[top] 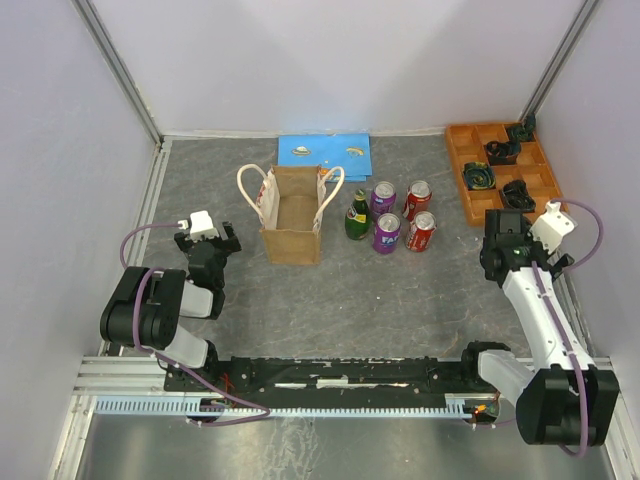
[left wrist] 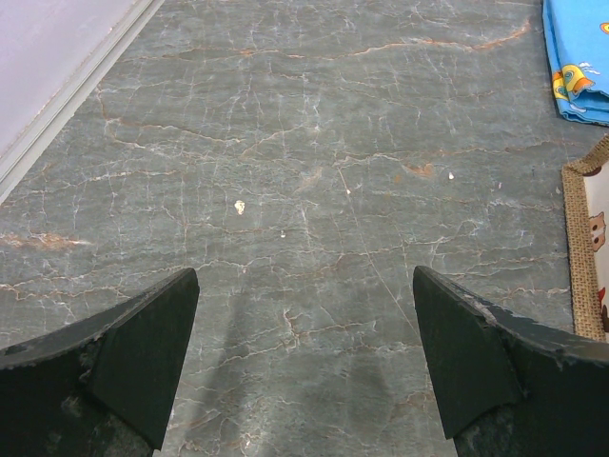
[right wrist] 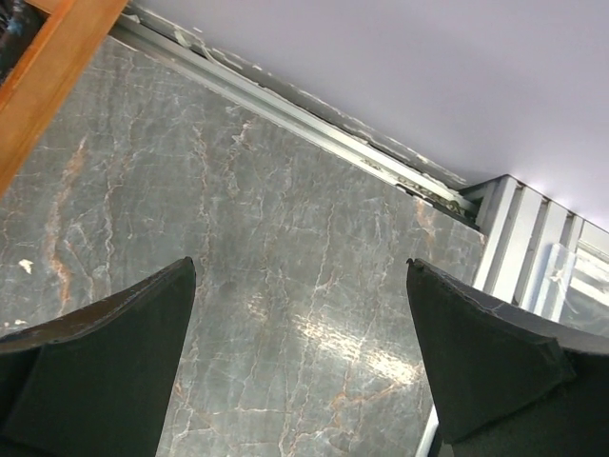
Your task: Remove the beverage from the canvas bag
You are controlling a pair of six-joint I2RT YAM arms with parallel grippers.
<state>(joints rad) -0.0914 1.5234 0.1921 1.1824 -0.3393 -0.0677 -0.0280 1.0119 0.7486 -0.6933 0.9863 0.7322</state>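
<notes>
You are working over a grey, marble-veined bench (top: 400, 300) closed in by pale lilac walls (top: 330, 60), with metal rails along its edges. The small upright tan-brown canvas bag (top: 293, 228) with cream rope handles stands open on the far middle of the bench. From above its inside shows only brown shade, so you cannot tell what it holds.

Just right of the bag stand a green bottle (top: 357, 217), two purple cans (top: 385, 232) and two red cans (top: 420, 231). A folded blue cloth (top: 324, 152) lies behind the bag, and an orange compartment tray (top: 480, 150) of dark, unclear things sits far right.

Your left hand (left wrist: 304, 286) hangs spread over bare bench left of the bag, whose edge is cut off in its wrist view. Your right hand (right wrist: 300, 276) is spread too, beside the right rail.
</notes>
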